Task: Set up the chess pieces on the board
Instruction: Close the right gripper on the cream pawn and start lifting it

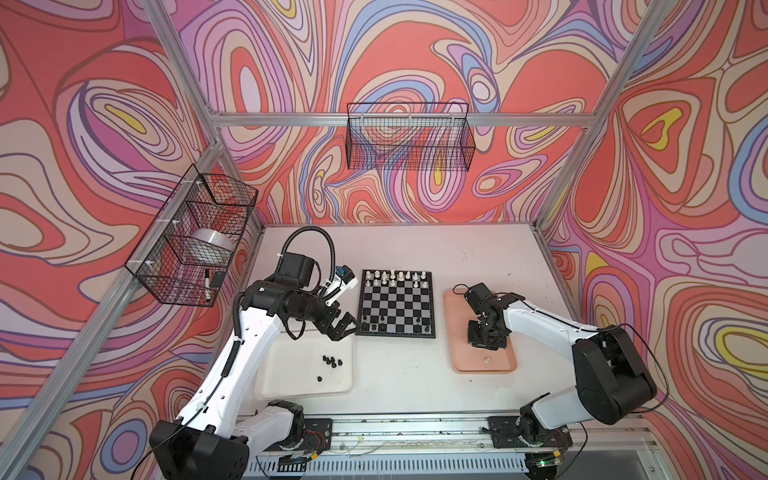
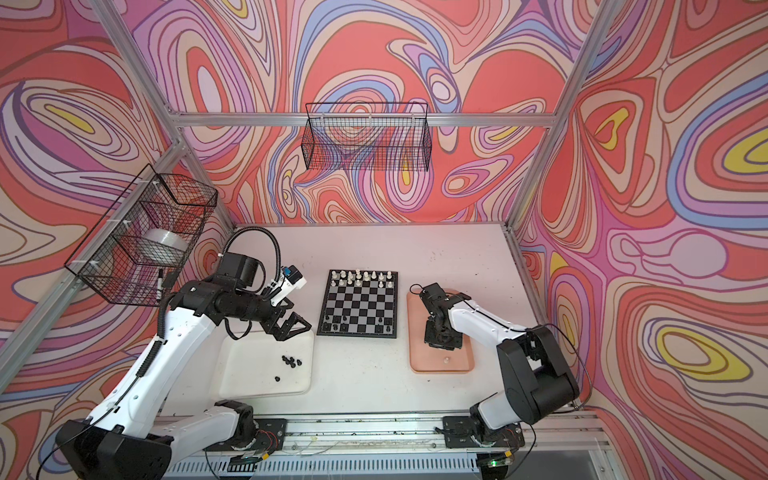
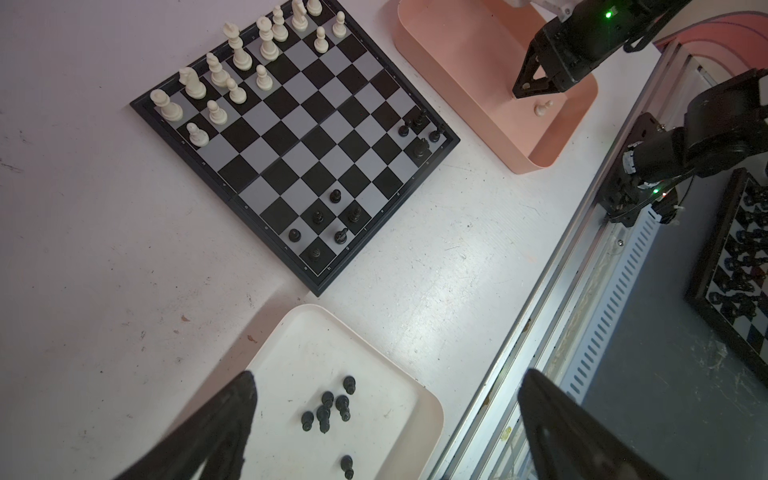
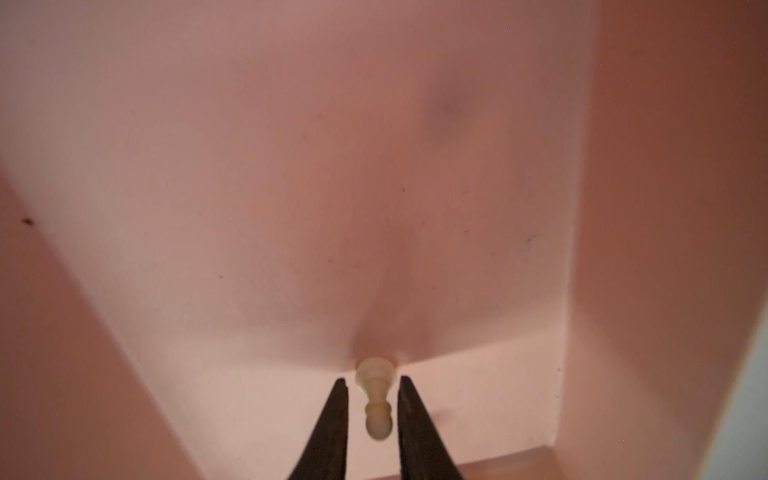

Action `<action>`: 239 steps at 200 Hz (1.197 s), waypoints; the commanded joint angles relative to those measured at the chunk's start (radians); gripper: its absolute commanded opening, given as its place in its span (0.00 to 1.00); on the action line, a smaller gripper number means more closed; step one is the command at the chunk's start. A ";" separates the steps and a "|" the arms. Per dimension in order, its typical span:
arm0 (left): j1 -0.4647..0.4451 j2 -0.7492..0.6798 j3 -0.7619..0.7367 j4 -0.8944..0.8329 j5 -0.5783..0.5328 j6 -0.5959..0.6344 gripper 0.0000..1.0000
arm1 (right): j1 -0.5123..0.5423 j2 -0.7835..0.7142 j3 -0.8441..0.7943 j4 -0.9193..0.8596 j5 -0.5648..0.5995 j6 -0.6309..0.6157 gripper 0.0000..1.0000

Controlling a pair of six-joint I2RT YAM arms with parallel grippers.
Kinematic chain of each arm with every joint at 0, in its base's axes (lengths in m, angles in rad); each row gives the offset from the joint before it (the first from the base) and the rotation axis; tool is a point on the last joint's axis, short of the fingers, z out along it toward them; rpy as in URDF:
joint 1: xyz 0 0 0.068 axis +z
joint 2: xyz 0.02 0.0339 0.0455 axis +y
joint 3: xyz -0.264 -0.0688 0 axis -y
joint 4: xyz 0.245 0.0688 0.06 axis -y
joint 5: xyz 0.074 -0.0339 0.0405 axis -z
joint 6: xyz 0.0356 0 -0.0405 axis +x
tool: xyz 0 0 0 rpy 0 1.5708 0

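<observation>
Though faint, letters [image 3: 365,228] along board [image 3: 299,137]

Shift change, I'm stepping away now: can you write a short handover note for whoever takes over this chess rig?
Left gripper: wide open, empty, by the white tray's far edge.
Right gripper: in the pink tray, jaws narrowly apart, lined up on the standing white pawn; no grip visible.
Done: most white pieces stand on the board's far two rows; some black pieces stand on its near rows.
To do: place that pawn, then the loose black pieces from the white tray.
</observation>
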 commanded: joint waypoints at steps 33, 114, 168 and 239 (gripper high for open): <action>-0.007 0.013 0.015 -0.015 0.017 0.010 0.99 | -0.007 0.023 0.000 0.021 -0.019 -0.017 0.17; -0.007 0.016 0.023 -0.016 0.020 0.006 0.99 | -0.006 0.024 0.017 0.013 -0.013 -0.029 0.09; -0.008 0.015 0.023 -0.016 0.021 0.005 0.99 | -0.006 0.033 0.030 0.006 -0.017 -0.053 0.06; -0.007 0.013 0.017 -0.012 0.001 0.004 0.99 | -0.006 0.041 0.078 -0.022 -0.034 -0.096 0.06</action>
